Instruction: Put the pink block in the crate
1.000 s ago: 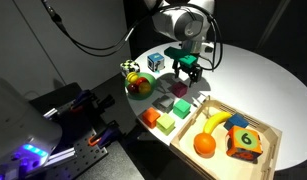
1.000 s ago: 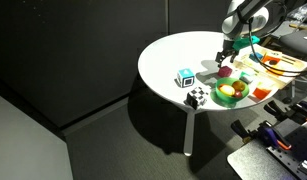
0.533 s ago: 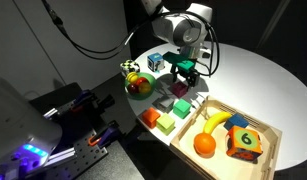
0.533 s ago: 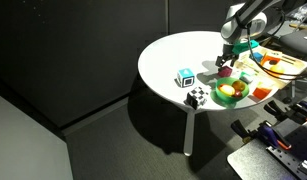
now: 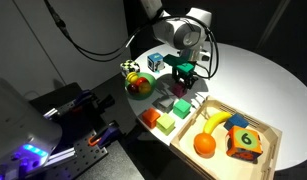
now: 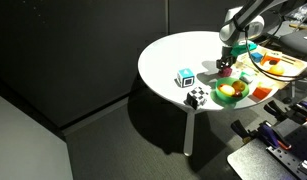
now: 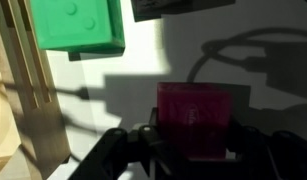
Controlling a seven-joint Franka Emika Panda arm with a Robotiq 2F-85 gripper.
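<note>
In the wrist view the pink block [image 7: 198,120], a magenta cube, sits on the white table between my gripper's [image 7: 196,138] dark fingers, which are closing on its left and right sides. In an exterior view the gripper [image 5: 183,76] is low over the cluster of small blocks, just left of the crate [image 5: 276,135]. The crate is a shallow light-wood box holding a banana, an orange and a numbered cube. Its wooden wall [image 7: 33,100] shows at the left of the wrist view. In an exterior view the gripper [image 6: 226,66] is down at the table by the green bowl.
A green block [image 7: 78,22] lies just beyond the pink one. A green bowl [image 5: 141,85] with fruit, a checkered cube [image 5: 130,68] and a blue cube [image 6: 185,77] stand near the round table's edge. Orange and green blocks [image 5: 158,120] lie by the crate's near corner.
The arm has come down onto the block cluster. The jaws, wide a second ago, are closing on the pink block.
</note>
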